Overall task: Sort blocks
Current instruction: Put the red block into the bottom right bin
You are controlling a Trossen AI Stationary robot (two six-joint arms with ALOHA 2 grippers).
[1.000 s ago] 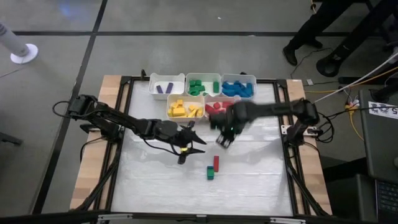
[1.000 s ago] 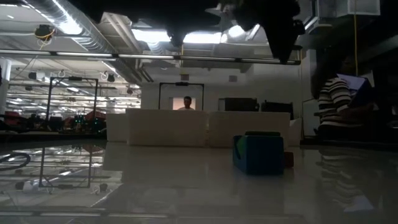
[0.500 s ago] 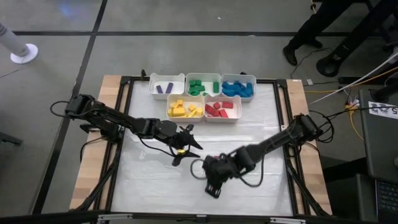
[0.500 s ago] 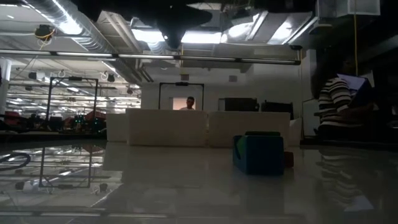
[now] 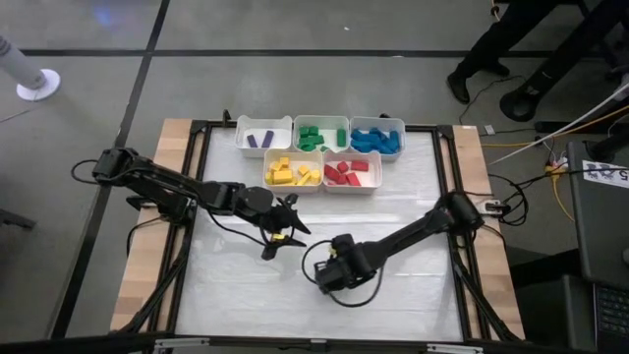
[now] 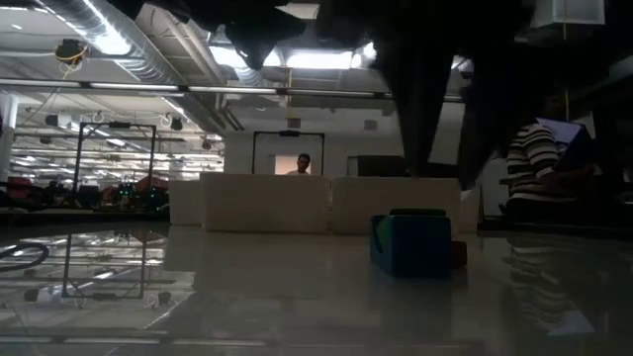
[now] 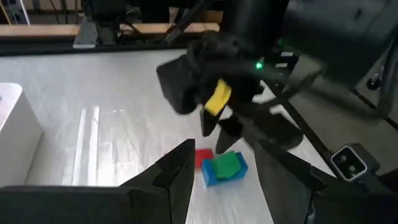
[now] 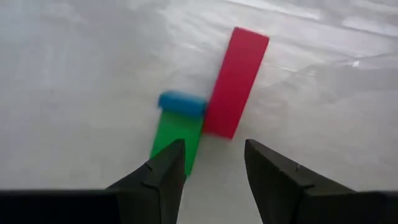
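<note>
A long red block (image 8: 238, 81) lies flat on the table mat. One end of it rests against a green block (image 8: 176, 137) that sits on top of a blue block (image 8: 181, 102). The low view shows the blue block (image 6: 413, 247) with the green one on top. My right gripper (image 8: 214, 165) hovers open just above this cluster and hides it in the high view (image 5: 332, 273). My left gripper (image 5: 279, 232) is open above the mat, to the left of the cluster, which also shows past its fingers (image 7: 224, 168). Neither gripper touches a block.
Five white bins stand at the table's far side, holding purple (image 5: 263, 139), green (image 5: 321, 135), blue (image 5: 376, 138), yellow (image 5: 293, 172) and red (image 5: 352, 173) blocks. White mat lies bare around the cluster. A person in a striped top (image 6: 539, 168) sits beyond the table.
My right gripper swung from beside the red bin toward the table's near edge and came down over the red, green and blue blocks, staying open. My left gripper drew back a little toward the table's left edge. The blocks have not moved.
</note>
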